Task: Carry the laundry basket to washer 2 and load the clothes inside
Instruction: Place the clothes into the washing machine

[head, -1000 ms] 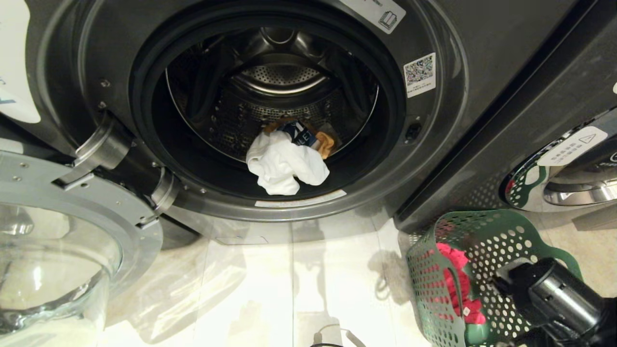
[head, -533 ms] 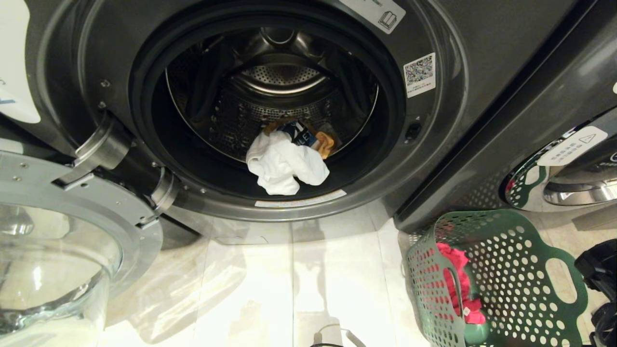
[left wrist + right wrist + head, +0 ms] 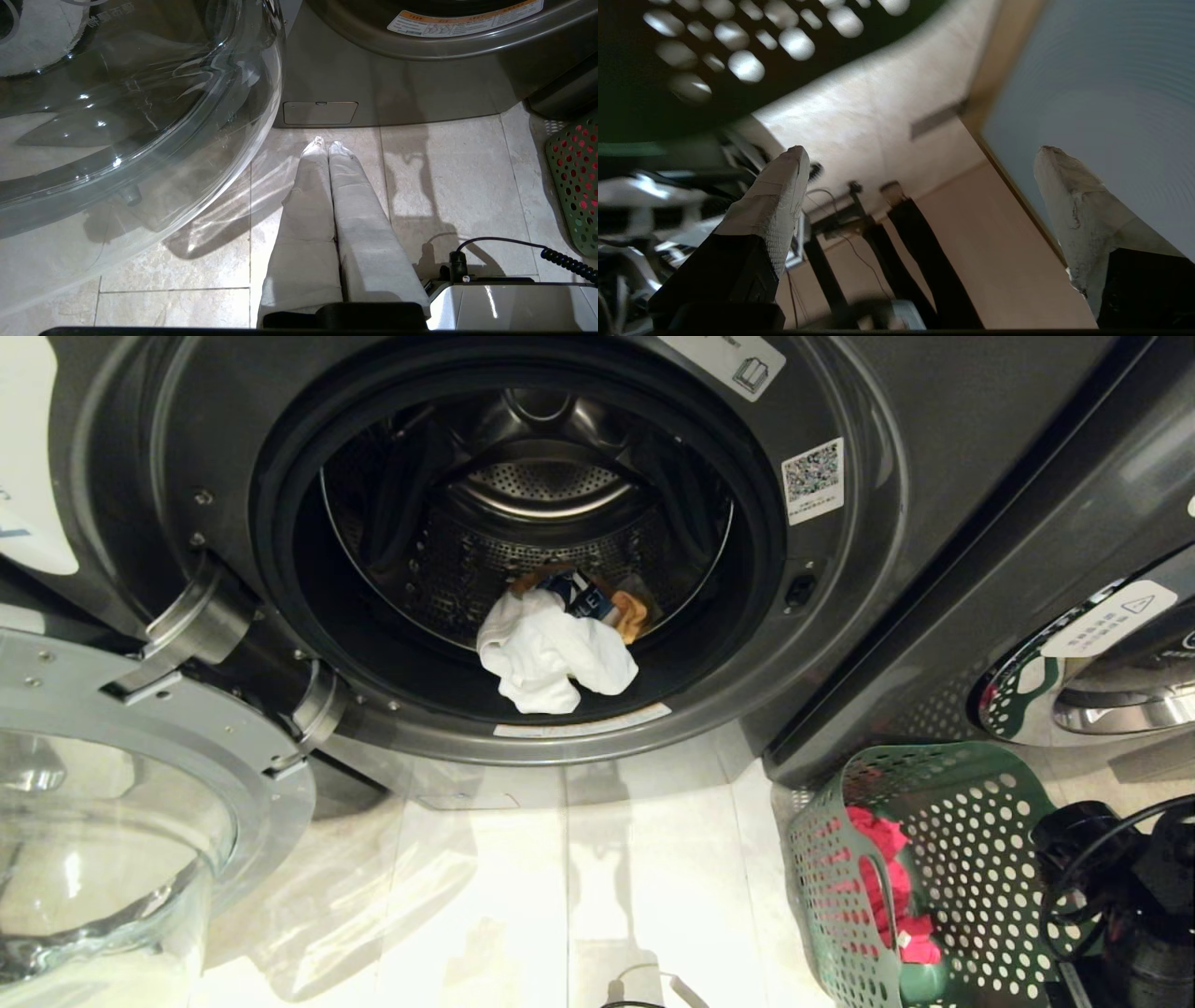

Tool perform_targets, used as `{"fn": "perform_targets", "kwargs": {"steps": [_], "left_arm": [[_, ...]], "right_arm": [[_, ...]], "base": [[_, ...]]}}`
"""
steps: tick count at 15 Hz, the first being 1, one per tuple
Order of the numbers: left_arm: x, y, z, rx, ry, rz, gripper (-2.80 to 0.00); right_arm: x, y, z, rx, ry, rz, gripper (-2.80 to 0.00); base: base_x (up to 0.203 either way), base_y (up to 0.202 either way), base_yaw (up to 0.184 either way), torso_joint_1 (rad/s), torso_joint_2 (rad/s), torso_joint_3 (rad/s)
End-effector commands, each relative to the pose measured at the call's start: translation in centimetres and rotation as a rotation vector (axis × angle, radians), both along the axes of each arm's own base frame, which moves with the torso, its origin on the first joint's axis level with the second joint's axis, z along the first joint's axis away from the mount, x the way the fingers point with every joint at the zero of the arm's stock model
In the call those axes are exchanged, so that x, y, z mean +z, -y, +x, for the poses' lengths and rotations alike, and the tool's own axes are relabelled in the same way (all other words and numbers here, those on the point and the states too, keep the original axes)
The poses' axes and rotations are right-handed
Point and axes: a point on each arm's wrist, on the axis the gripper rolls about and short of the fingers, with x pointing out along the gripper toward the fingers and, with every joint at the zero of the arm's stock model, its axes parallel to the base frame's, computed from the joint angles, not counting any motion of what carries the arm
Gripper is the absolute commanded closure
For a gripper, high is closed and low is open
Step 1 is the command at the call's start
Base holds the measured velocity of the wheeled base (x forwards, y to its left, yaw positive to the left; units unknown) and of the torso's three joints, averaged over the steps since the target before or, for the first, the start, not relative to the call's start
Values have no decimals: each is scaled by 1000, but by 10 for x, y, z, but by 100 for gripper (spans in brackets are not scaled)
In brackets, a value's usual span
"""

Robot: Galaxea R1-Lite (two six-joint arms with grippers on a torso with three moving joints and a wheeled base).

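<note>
The washer [image 3: 523, 551] is standing with its glass door [image 3: 103, 821] swung wide to the robot's left, and loading looks partly done. A white garment [image 3: 551, 658] is lying at the front of the drum, spilling over the dark rubber seal, with a dark print showing at its upper edge. A bit of yellow-orange cloth [image 3: 633, 613] is peeking out just behind it. Those two I would count as in, though the white one is sitting right on the lip and might need pushing deeper before the door can close.

The green basket [image 3: 943, 868] is resting on the tiled floor [image 3: 560, 896] just right of the washer's front, beside the neighbouring machine [image 3: 1102, 653]. One pink-red garment [image 3: 887, 887] is bunched up inside it against the near wall; I am seeing a green cloth in there too. So those two pieces are what is left, I would judge.

The right gripper [image 3: 920, 158] is hanging by the basket's right side, its taped fingers [image 3: 780, 186] spread as wide as they go and holding nothing. The left gripper [image 3: 327, 145] is pointing down at the floor in front of the washer, fingers pressed together and empty.
</note>
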Motion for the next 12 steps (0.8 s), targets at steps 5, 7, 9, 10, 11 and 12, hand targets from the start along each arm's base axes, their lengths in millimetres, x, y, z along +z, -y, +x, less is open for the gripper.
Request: {"fn": "perform_targets", "kwargs": {"steps": [5, 7, 9, 10, 11, 12], "left_arm": [[0, 0, 0, 0, 0, 0, 0], [0, 0, 0, 0, 0, 0, 0], [0, 0, 0, 0, 0, 0, 0], [0, 0, 0, 0, 0, 0, 0], [0, 0, 0, 0, 0, 0, 0], [0, 0, 0, 0, 0, 0, 0]], "right_arm": [[-69, 68, 79, 312, 75, 231, -280], [-80, 78, 89, 360, 86, 223, -280], [-90, 81, 95, 444, 163, 198, -280], [-97, 81, 96, 511, 213, 226, -280], [-105, 81, 97, 586, 284, 291, -280], [-112, 81, 97, 663, 358, 375, -280]], "base": [[0, 0, 0, 0, 0, 0], [0, 0, 0, 0, 0, 0], [0, 0, 0, 0, 0, 0], [0, 0, 0, 0, 0, 0], [0, 0, 0, 0, 0, 0], [0, 0, 0, 0, 0, 0]]}}
